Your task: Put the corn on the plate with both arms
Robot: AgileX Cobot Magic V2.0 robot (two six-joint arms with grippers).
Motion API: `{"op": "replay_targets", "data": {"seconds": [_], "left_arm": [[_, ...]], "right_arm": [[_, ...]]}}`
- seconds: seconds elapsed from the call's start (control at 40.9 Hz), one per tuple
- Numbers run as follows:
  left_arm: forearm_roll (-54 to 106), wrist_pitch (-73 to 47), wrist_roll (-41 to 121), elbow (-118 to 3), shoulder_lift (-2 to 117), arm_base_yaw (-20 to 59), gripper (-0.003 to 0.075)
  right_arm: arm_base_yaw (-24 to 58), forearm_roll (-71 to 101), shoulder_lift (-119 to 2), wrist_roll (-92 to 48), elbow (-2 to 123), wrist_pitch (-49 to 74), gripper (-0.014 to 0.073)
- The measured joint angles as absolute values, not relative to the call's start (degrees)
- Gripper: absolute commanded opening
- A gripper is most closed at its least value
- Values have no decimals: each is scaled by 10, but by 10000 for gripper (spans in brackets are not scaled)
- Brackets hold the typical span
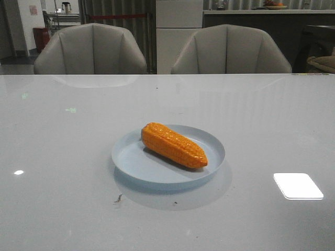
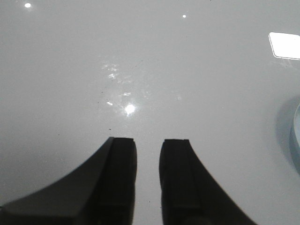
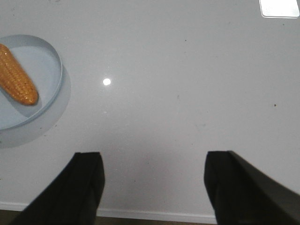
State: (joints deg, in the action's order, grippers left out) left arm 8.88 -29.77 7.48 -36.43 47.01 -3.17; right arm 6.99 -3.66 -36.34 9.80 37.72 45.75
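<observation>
The orange corn (image 1: 172,145) lies on its side across the pale blue plate (image 1: 131,157) at the middle of the table, its tapered end pointing to the front right. Neither gripper shows in the front view. In the right wrist view the corn (image 3: 16,75) and the plate (image 3: 52,56) lie well off to one side of my right gripper (image 3: 154,157), which is wide open and empty above bare table near the front edge. My left gripper (image 2: 147,140) is empty, its jaws a narrow gap apart above bare table. A sliver of the plate (image 2: 296,136) shows at that view's edge.
The table (image 1: 63,157) is glossy white, with a bright light reflection (image 1: 298,185) at the front right. Two grey chairs (image 1: 91,49) stand behind its far edge. The table's front edge (image 3: 154,215) runs just under my right gripper.
</observation>
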Motion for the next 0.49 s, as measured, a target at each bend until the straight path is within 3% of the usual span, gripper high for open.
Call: {"op": "replay_targets", "data": {"seconds": [0.147,0.342,0.488], "left_arm": [[89,-298,75,-364,470,-32,219],[89,-298,75,-364,470,-32,93],[89,-298,75,-364,470,-32,94]], "right_arm": [[70,-37,-344,100,367,454,561],[70,-37,-343,100,367,452,561],[70,-37,-343,100,367,451,561]]}}
